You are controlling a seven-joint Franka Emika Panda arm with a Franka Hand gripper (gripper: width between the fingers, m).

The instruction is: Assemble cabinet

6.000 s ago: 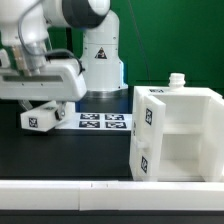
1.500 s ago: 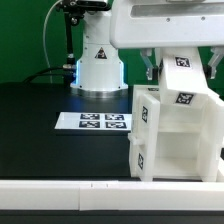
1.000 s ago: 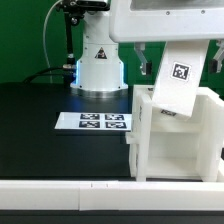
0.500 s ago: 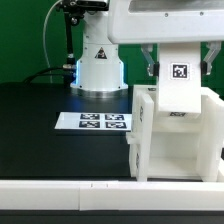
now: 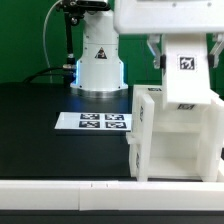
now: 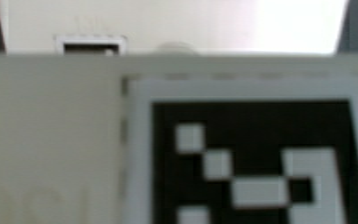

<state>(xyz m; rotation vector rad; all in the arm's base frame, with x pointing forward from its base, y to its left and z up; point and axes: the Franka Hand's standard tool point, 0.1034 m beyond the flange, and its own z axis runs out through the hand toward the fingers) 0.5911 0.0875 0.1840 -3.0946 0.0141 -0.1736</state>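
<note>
White moulded plastic makes up the cabinet (image 5: 172,135), which stands near the table's front edge, toward the exterior view's right, just beside the marker board (image 5: 94,122). You should treat it as light, rigid and smooth-faced (my judgement from its thin flat panels), so it may slide under a sideways push rather than flex. A separate tagged panel (image 5: 185,72) hangs upright in front of the cabinet's closed top, its lower edge in the air in front of the upper compartment; it is not seated. The gripper (image 5: 186,52) stands directly above that panel, with dark fingers (image 5: 157,50) flanking its upper part, and they are clenched on it. The wrist view gives only a blurred tag (image 6: 247,165) at close range. Take hold of panels by their flat faces near the top edge. The cabinet's visible shelved compartments look empty.
</note>
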